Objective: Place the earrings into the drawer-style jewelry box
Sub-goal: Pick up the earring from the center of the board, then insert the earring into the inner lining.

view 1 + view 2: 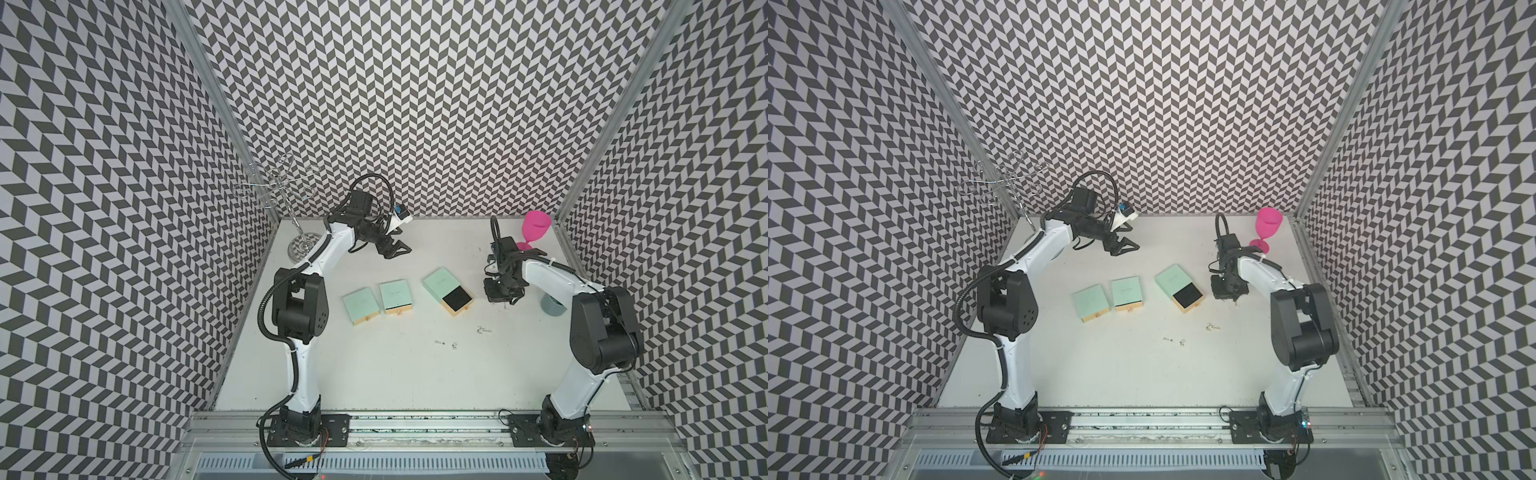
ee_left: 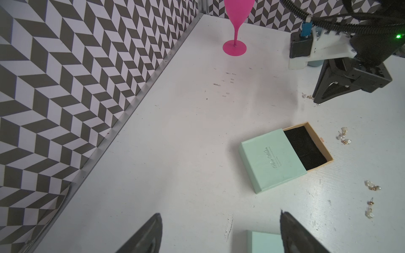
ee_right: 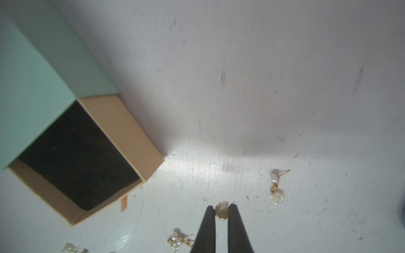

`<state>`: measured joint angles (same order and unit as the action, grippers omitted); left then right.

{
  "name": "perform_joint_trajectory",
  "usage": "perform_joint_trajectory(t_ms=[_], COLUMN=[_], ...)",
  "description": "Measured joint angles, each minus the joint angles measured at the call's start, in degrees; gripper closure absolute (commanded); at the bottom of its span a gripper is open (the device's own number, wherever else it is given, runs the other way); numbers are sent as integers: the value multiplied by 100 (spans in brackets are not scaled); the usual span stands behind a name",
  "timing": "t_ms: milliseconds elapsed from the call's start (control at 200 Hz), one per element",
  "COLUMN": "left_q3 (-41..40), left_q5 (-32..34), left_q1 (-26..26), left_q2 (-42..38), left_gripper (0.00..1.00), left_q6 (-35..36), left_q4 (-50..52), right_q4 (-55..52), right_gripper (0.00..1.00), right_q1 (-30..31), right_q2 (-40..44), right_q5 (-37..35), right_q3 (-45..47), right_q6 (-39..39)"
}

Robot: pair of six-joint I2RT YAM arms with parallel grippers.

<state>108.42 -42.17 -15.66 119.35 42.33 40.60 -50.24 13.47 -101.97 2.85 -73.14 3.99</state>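
My right claw (image 3: 221, 206) is pinching one earring (image 3: 221, 211). In a top view the open jewelry box (image 1: 448, 291) sits at its 9 o'clock, with the other earrings (image 1: 484, 331) loose around 7. Meanwhile my left claw (image 2: 220, 214) is spread wide.

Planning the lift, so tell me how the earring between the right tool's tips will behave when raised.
The earring is tiny against the right tool, so probably very light and easily flicked away. Its neighbour shows a thin post and linked beads, so it likely dangles rather than stays stiff. Rounded pearl-like beads may slip from the grip.
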Motion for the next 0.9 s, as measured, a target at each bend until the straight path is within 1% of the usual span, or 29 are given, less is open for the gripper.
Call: perform_joint_trajectory(t_ms=[300, 436, 896], left_q3=[-74, -76, -92], left_q5=[13, 9, 11], left_q1=[-52, -74, -68], left_q2=[-66, -74, -74], left_gripper=[15, 15, 15], left_q6=[26, 24, 26], left_q4=[-2, -15, -109], right_q4=[-476, -601, -855], right_gripper=[89, 89, 89], right_q1=[566, 750, 1314], right_q2=[-26, -197, -1231], right_q5=[168, 286, 518], right_q3=[-992, -1403, -1926], right_q6=[-7, -22, -114])
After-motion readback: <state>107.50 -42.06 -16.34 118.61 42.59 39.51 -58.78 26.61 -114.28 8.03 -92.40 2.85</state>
